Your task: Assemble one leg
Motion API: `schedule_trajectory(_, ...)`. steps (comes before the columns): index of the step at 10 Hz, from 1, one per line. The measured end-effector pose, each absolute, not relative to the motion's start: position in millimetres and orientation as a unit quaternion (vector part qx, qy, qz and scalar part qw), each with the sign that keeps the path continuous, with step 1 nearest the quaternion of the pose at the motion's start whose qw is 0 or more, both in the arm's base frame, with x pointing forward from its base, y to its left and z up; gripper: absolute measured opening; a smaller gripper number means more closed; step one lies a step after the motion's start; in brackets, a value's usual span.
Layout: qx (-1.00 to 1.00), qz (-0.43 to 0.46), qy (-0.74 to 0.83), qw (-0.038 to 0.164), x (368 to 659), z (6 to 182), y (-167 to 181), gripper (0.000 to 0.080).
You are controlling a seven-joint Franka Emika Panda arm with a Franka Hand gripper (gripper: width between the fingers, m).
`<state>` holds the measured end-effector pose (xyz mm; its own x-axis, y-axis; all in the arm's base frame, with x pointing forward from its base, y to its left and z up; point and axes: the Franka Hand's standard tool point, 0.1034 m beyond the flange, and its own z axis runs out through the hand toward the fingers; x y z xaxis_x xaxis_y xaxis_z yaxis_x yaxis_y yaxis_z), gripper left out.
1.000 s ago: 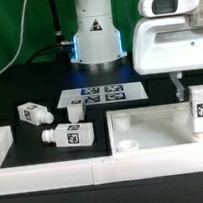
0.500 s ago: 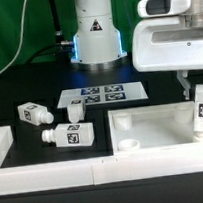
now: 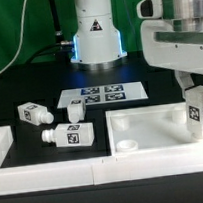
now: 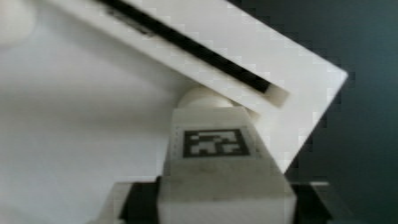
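Observation:
My gripper [image 3: 198, 102] is shut on a white leg [image 3: 200, 115] with a black-and-white tag, held upright at the near right corner of the big white square panel [image 3: 152, 125]. In the wrist view the leg [image 4: 217, 140] sits between my dark fingers [image 4: 150, 200], its narrower end pointing at the panel's corner [image 4: 267, 85]. Three more legs lie on the black table at the exterior view's left: one [image 3: 32, 114], one [image 3: 75, 110] and one [image 3: 71, 135].
The marker board [image 3: 102, 91] lies flat behind the panel. A white raised border [image 3: 46, 175] runs along the front and left. The robot base [image 3: 93, 35] stands at the back.
My gripper has moved with the leg toward the exterior view's left and slightly down, turning it at the panel's right corner. The three loose legs have not moved.

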<state>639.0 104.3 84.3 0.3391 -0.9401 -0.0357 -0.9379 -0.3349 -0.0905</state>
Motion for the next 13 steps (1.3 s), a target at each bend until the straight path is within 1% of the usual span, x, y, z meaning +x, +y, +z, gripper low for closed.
schedule_trajectory(1,-0.791,-0.015,0.609,0.051,638.2,84.4,106.2,0.0285)
schedule_trajectory(3,-0.785,-0.015,0.617,0.051,638.4,84.4,106.5,0.0285)
schedule_trajectory(4,-0.785,-0.014,0.617,0.051,638.1,83.6,106.6,0.0361)
schedule_trajectory(5,-0.789,-0.014,0.612,0.050,637.9,83.2,106.8,0.0503)
schedule_trajectory(6,-0.855,-0.010,0.517,0.037,635.3,82.5,108.5,0.0503)
schedule_trajectory(7,-0.896,-0.001,0.444,0.030,632.4,81.2,112.1,0.0618)
schedule_trajectory(8,-0.909,0.006,0.416,0.027,628.6,79.1,113.5,0.0640)
schedule_trajectory(11,-0.945,0.000,0.325,0.028,630.0,79.5,111.7,0.0648)
schedule_trajectory(12,-0.965,-0.002,0.259,0.024,630.0,79.1,110.6,0.0649)
schedule_trajectory(13,-0.987,0.000,0.159,0.016,629.4,76.3,108.9,0.0649)
